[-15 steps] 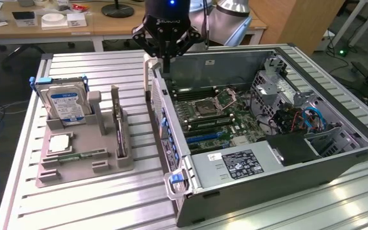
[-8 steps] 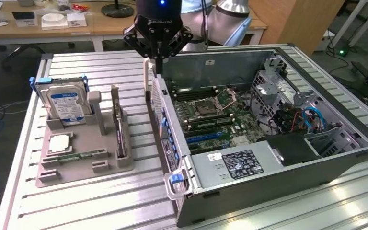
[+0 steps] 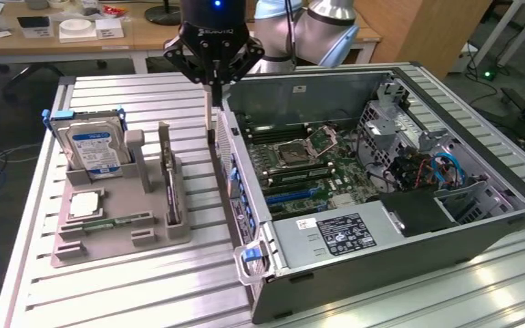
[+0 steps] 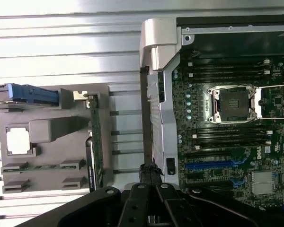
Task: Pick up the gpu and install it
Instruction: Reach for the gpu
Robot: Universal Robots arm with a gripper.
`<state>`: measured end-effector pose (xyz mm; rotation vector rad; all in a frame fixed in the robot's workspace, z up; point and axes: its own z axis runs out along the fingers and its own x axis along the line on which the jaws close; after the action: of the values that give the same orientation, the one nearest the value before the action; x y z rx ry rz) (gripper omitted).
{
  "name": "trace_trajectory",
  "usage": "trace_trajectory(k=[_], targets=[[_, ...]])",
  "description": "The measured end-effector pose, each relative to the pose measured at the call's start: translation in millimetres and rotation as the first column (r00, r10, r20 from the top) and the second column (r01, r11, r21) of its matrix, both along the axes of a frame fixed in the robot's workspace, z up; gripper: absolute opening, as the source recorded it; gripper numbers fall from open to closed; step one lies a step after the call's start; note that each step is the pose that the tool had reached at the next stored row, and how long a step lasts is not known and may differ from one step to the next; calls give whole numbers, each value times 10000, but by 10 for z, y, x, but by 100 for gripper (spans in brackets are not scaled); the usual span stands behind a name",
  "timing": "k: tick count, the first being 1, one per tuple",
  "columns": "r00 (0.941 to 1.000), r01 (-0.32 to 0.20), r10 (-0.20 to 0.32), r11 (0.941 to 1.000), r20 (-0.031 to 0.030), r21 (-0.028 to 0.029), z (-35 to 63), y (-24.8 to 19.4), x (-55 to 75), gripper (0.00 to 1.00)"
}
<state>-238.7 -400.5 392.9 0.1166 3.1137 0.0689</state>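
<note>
The gpu (image 3: 167,171) stands on edge in a slot along the case-side edge of the gray holder (image 3: 107,242), exposed for grasping from above, while the gripper (image 3: 210,125), clenched and empty, hangs between the holder and the computer case (image 3: 381,266).

The gpu (image 3: 167,174) is standing upright on its long edge in a slot of the gray holder (image 3: 98,249); thin and dark, it is showing 1 silver end bracket, sitting near the open computer case (image 3: 372,266).
</note>
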Motion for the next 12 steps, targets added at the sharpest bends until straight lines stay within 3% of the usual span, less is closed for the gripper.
trace_trajectory(k=[12], targets=[[10000,1,-1,10000,0,0,-1,-7,-203,11]])
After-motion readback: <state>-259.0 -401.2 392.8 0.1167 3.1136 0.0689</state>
